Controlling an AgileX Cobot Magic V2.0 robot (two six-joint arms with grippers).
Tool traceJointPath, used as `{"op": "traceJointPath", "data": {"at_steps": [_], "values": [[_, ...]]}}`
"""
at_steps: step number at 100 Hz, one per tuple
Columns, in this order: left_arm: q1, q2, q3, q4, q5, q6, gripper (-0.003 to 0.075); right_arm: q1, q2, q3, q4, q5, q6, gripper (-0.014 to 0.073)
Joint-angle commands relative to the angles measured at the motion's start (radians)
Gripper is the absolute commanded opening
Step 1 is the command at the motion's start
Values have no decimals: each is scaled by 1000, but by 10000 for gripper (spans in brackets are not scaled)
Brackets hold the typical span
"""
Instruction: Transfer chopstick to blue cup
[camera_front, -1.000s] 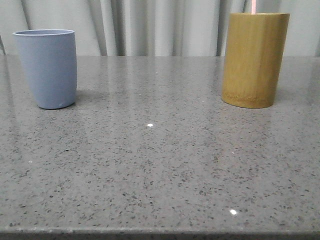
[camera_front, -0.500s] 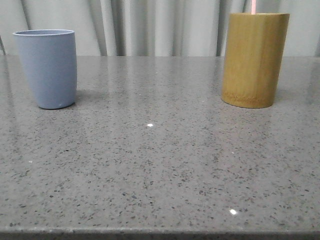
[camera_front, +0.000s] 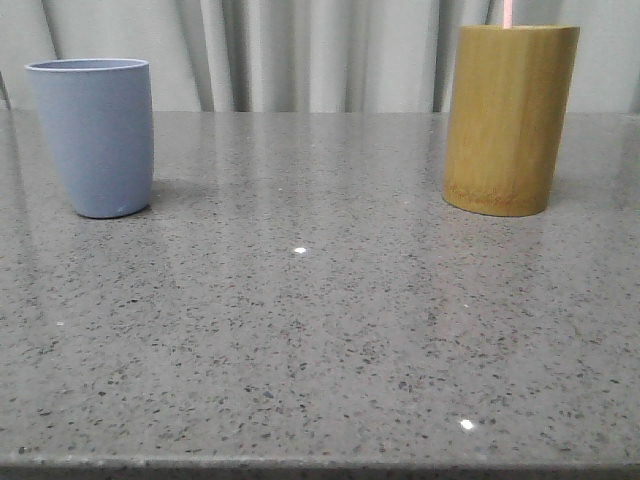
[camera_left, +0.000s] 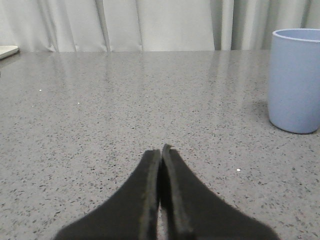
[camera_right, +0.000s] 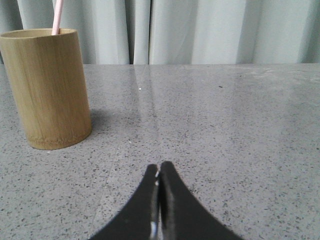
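Chopstick: the chopstick (camera_front: 509, 13) stands inside the bamboo holder (camera_front: 510, 118), only its pale pink upper end showing above the rim; in the right wrist view the same pink end (camera_right: 57, 16) leans against the far part of the rim
Bamboo holder: upright yellow-brown cylinder on the right side of the desk (camera_front: 320, 330), toward the back, with a faint ring near its base; seen also from the right wrist (camera_right: 46, 87)
Blue cup: the blue cup (camera_front: 93, 135) stands upright on the left side of the desk, toward the back, well apart from the bamboo holder; its inside cannot be seen from the front; the left wrist view shows it (camera_left: 295, 80) resting on the grey speckled surface with a soft shadow beside it
Left gripper: the left gripper (camera_left: 161, 152) has dark jaws pressed together, tips touching, nothing between them; it sits low over the desk, apart from the blue cup
Right gripper: the right gripper (camera_right: 159, 170) has dark jaws pressed together, pinching nothing; it hangs low over bare desk, apart from the bamboo holder
Desk: grey speckled stone, glossy, with small bright light spots
Backdrop: pale pleated curtain (camera_front: 300, 55) behind the desk's far edge
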Motion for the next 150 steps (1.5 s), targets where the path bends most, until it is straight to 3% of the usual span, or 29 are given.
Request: {"op": "traceJointPath", "data": {"at_steps": [1, 23, 43, 86, 96, 110, 125, 134, 150], "values": [[5, -35, 8, -9, -94, -1, -19, -6, -21, 0, -12, -96, -4, -99], [5, -33, -69, -27, -54, -3, -19, -6, -14, -49, 25, -67, 4, -97], [5, 32, -206, -32, 14, -15, -19, -6, 74, -189, 25, 87, 4, -97], [2, 386, -547, -77, 167, -15, -16, -6, 376, -507, 25, 281, 4, -92], [2, 463, -604, -77, 157, -15, 39, -6, 434, -561, 25, 303, 4, -90], [2, 548, -648, -77, 155, -15, 210, -6, 498, -614, 25, 310, 4, 31], [2, 599, -682, -77, 155, -15, 374, -6, 546, -655, 25, 314, 4, 267], [2, 618, -693, -77, 155, -15, 391, -6, 564, -667, 25, 314, 4, 330], [2, 620, -695, -77, 154, -15, 390, -6, 566, -668, 25, 295, 4, 331]]}}
